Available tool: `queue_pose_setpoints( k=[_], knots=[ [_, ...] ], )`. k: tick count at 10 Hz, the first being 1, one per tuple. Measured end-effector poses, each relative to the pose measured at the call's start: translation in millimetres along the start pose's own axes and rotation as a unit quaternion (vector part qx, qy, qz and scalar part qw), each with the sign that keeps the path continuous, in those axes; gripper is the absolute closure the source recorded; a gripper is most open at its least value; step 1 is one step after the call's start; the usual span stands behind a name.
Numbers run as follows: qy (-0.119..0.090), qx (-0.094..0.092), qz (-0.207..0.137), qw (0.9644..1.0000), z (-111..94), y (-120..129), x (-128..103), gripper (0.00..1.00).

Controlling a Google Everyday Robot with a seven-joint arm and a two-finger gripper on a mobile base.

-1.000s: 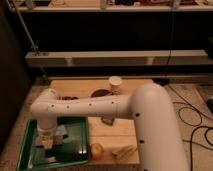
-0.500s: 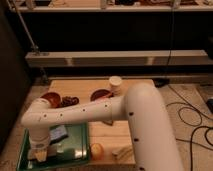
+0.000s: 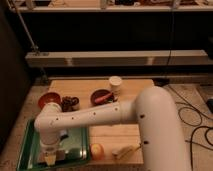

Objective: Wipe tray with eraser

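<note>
The green tray (image 3: 77,142) lies at the front left of the wooden table, partly hidden by my white arm. My gripper (image 3: 50,157) hangs over the tray's near part, pointing down. The gripper's pale yellowish fingers are above the tray floor. The arm's forearm (image 3: 85,117) crosses above the tray from the right.
Two reddish-brown bowls (image 3: 48,99) (image 3: 102,96) stand behind the tray, with a dark item (image 3: 69,103) between them. A white cup (image 3: 115,83) stands at the back. An orange object (image 3: 97,150) and a pale stick (image 3: 125,149) lie right of the tray. Cables (image 3: 197,130) lie on the floor.
The gripper has moved from the tray's middle toward its near left edge and then slightly right, staying low above the tray floor.
</note>
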Motion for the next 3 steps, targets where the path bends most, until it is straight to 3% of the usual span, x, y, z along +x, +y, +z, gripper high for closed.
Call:
queue_pose_setpoints(
  k=[3],
  knots=[
    [0.014,-0.004,0.040,0.9991,-3,-4,-34,1.00]
  ],
)
